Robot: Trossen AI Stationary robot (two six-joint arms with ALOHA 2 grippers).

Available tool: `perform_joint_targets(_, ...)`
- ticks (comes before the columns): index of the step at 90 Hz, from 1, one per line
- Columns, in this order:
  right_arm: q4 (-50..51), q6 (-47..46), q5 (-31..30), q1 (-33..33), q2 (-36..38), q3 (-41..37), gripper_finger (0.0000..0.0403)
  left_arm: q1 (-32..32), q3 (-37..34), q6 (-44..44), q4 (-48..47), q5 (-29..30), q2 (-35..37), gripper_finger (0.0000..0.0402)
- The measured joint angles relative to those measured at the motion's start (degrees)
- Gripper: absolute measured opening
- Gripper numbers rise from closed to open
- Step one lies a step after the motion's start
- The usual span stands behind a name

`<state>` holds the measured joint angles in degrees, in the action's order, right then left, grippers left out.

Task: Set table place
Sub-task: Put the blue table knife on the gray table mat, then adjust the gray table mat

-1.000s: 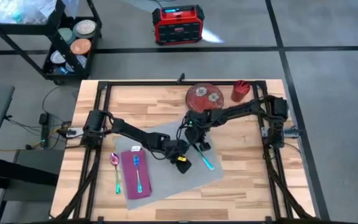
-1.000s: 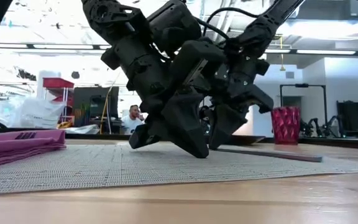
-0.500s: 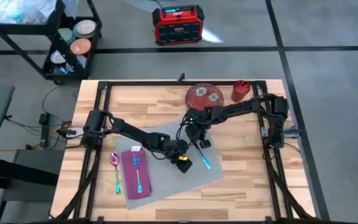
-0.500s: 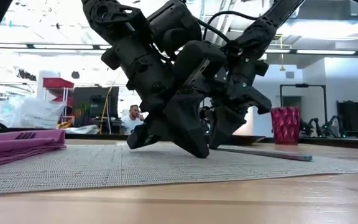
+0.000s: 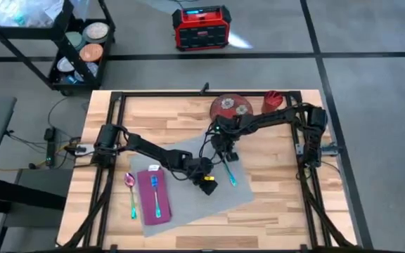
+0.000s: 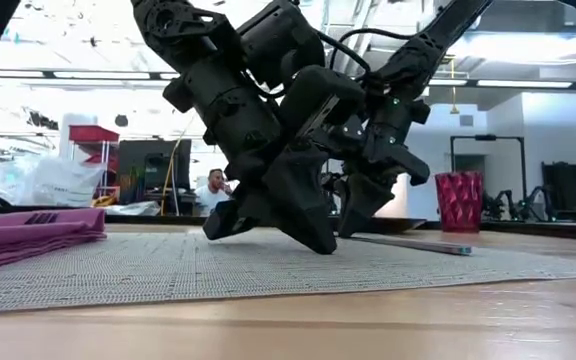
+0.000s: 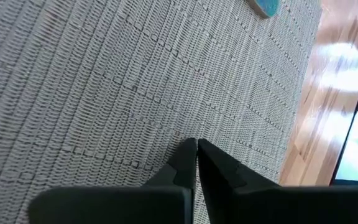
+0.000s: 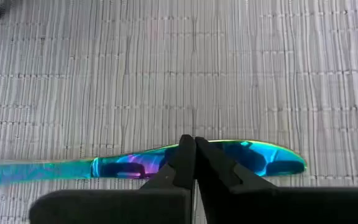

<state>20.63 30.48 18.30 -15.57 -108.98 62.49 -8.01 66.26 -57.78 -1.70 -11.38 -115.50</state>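
**Both arms low over the placemat, knife lying near its right edge**

I see the grey placemat (image 5: 188,184) lying skewed on the middle of the light-wood table (image 5: 153,112). My left gripper (image 5: 205,184) rests tip-down on the mat's centre, fingers pressed together on nothing. My right gripper (image 5: 226,147) hangs just above the mat near its far right corner, fingers also pinched closed and empty, directly over an iridescent teal knife (image 5: 230,173) that lies flat on the mat.

As I judge it, the risk is dragging: closed tips pressed on the thin mat could shift or wrinkle it, or nudge the knife askew.

A magenta napkin (image 5: 153,197) on the mat's left edge carries a fork (image 5: 156,194); a spoon (image 5: 130,190) lies beside it on the wood. At the table's far edge stand a red patterned plate (image 5: 230,107), holding nothing, and a red cup (image 5: 273,102), contents unseen.
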Motion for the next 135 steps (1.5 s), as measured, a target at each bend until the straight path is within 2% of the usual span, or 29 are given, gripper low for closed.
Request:
perform_joint_targets(28,0.34,-0.03,-0.01,1.32,7.52,-0.10,0.0000,0.00,0.00,0.02,0.02,0.02,0.00,0.0000)
perform_joint_targets(42,10.41,-2.39,-4.95,0.67,12.98,-0.04,0.0000,0.00,0.00,-0.42,0.12,-0.14,0.00,0.0000)
perform_joint_targets(56,15.56,-5.38,-5.58,-0.16,14.04,-2.70,0.0000,-0.24,0.01,0.58,0.18,-0.32,-0.04,0.0000)
perform_joint_targets(74,9.95,-8.45,-6.81,-0.05,13.99,-8.61,0.0000,-0.24,0.00,2.89,0.00,-0.36,-0.04,0.0000)
perform_joint_targets(89,6.38,-10.53,-6.76,1.14,14.05,-10.33,0.0000,-0.19,0.02,3.08,-0.40,-1.36,0.22,0.0000)
perform_joint_targets(101,5.37,-11.08,-6.68,2.02,14.04,-10.29,0.0000,0.00,1.05,4.11,-10.79,-4.17,3.46,0.0000)
perform_joint_targets(117,3.77,-11.13,-6.31,2.48,14.04,-10.29,0.0000,-0.20,5.56,9.44,-28.45,-1.60,10.40,0.0000)
perform_joint_targets(135,2.79,-11.14,-6.18,2.90,12.92,-10.27,0.0000,-1.02,8.38,9.94,-38.38,-0.96,16.30,0.0000)
